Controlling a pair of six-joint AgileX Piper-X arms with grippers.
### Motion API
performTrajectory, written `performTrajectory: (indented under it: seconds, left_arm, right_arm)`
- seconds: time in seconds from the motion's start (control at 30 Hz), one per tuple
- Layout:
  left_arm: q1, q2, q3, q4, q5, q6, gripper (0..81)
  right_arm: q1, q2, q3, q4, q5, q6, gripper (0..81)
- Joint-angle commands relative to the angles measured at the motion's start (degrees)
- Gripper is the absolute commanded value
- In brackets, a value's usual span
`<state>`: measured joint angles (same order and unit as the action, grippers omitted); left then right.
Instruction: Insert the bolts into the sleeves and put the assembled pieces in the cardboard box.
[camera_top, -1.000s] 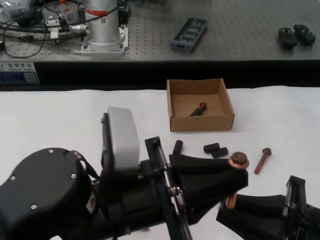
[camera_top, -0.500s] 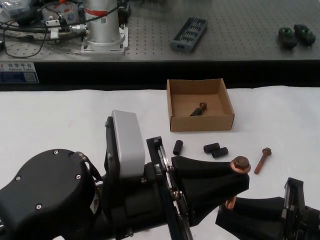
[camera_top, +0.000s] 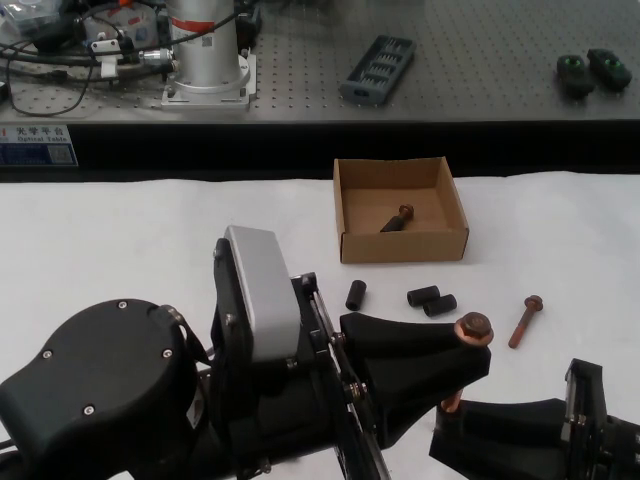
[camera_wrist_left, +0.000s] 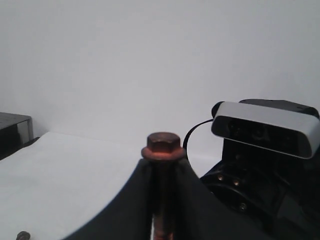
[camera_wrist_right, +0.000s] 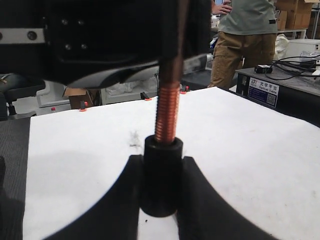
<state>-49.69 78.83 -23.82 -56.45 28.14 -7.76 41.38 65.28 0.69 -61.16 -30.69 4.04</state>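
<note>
While my left pincer (camera_wrist_left: 162, 167) grips the bolt (camera_wrist_left: 161, 146) just under its head, its tip sits in the sleeve (camera_wrist_right: 161, 187) clenched in my right pincer (camera_wrist_right: 161, 164) below, and I think both are hard, light and slippery, so squeeze firmly.

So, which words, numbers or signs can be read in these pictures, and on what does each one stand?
Blue and white nameplate on the front edge of the perforated table: 光学平台, Optical Table.
Small sticker on the silver column: too small to read.
Blue and white label on the dark bench, right wrist view: 光学平台 (optical table).
Cardboard box: no print to be seen.
</note>
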Motion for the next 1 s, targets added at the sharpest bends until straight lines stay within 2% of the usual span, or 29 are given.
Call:
performTrajectory:
  seconds: [0.0,0.97]
  left_arm:
    - [-0.3,0.0,-0.8,-0.1,-0.9,1.4,0.6]
    - [-0.3,3.6,-0.8,-0.1,-0.8,0.0,0.6]
  right_arm:
    - [0.1,0.1,-0.7,-1.0,-0.9,0.2,5.3]
    - [0.1,0.1,-0.7,-5.3,0.7,-0.2,5.3]
